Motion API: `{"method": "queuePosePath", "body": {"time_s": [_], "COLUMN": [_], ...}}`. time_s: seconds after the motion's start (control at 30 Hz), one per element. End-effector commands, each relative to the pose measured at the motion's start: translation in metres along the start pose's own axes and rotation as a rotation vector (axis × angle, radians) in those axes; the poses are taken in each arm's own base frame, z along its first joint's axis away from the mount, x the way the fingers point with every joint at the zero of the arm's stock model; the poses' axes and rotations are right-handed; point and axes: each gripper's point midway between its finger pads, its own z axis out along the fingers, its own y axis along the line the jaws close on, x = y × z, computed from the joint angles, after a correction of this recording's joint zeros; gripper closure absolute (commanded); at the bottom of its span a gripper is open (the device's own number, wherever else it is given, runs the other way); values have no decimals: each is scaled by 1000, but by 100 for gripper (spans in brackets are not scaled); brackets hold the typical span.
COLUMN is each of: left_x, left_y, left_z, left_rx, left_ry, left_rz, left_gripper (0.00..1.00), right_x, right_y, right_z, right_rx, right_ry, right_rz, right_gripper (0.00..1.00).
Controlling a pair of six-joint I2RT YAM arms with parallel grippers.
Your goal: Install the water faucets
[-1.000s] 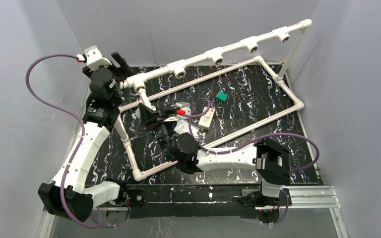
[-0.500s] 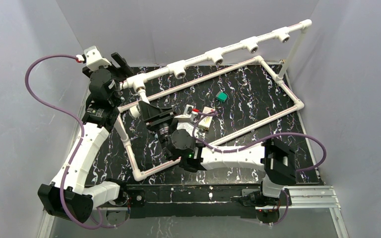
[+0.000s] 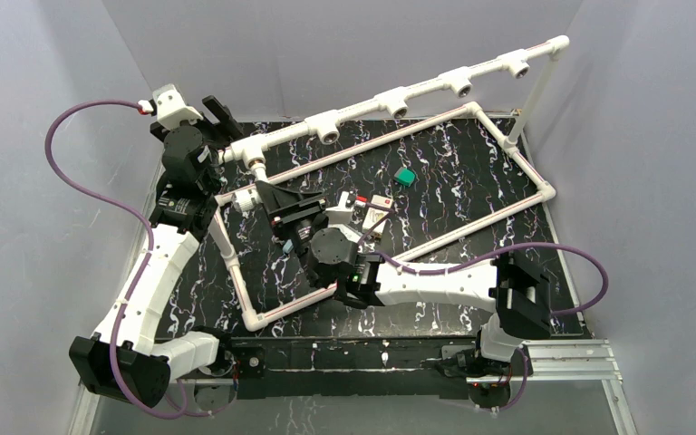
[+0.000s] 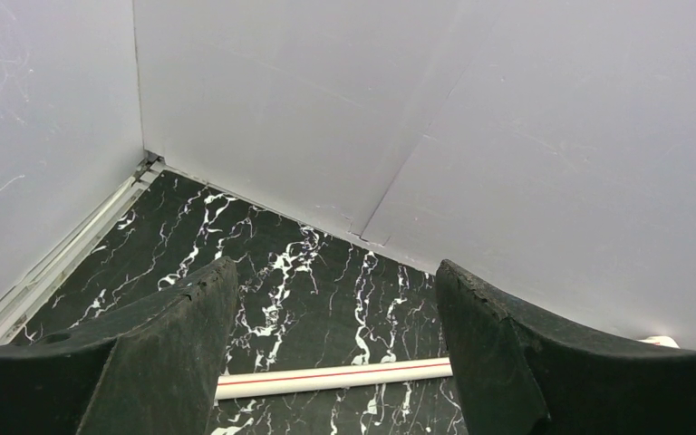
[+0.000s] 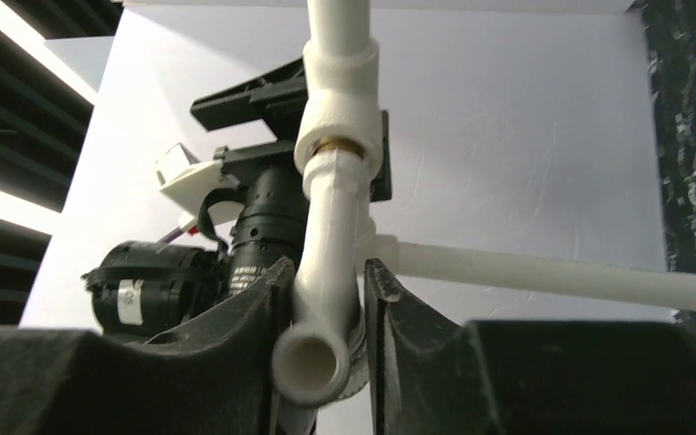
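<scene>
Table (image 3: 471, 172): black marble-look top, grey walls round it.
Pipe frame (image 3: 518, 207): white PVC rectangle lying flat on table; post at far right holds up rail.
Pipe rail (image 3: 421, 89): raised and slanting, row of tee sockets facing fwd; four to the right are bare.
Left gripper (image 4: 335, 267): fingers wide apart, nothing btwn them, parked by rail's left end.
Right gripper (image 5: 328, 272): pinched narrow on faucet body, just above spout.
Faucet (image 5: 331, 217): white, hangs from leftmost tee socket (image 5: 340, 100); brass shows at joint, so prob. not fully home.
Step tip: keep faucet in line w/ socket, short twists, regrip, end w/ spout facing front; don't lever rail sideways.
Small bits: green piece (image 3: 405, 176) and small box (image 3: 377, 214), on table beyond right arm.
Writing: box has red mark, text too small to read; no brand legible.
</scene>
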Motion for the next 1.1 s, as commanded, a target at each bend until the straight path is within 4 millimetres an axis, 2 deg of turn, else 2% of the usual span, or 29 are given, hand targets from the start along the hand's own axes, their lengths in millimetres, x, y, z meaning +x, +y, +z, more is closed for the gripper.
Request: {"method": "queuePosePath", "body": {"time_s": [0.0,0.1,0.2,0.4,0.53,0.67,0.83,0.93,1.07], "left_x": [139,143,144,146,148,148,145,145,148], "left_y": [50,50,52,53,53,54,53,53,52], "left_z": [-30,-29,-29,-29,-28,-28,-28,-28,-27], "left_rx": [-102,-101,-108,-112,-112,-113,-112,-113,-111], "left_ry": [465,475,475,477,482,482,480,483,497], "left_rz": [260,258,263,268,270,279,281,279,279], "left_gripper": [23,23,23,23,23,23,23,23,23], "right_x": [-36,-38,-43,-42,-50,-53,-71,-79,-80], "right_y": [-8,-16,-19,-20,-7,-4,3,9,10], "right_z": [11,7,2,-12,-28,-43,-64,-74,-85], "right_rx": [42,56,61,40,-34,-44,-109,-179,-280], "right_ry": [-98,-87,-85,-5,45,127,177,233,336], "right_rz": [-55,-75,-84,-145,-212,-391,-646,-863,-1242], "right_gripper": [48,32,21,12,9,8,9,9,6]}}
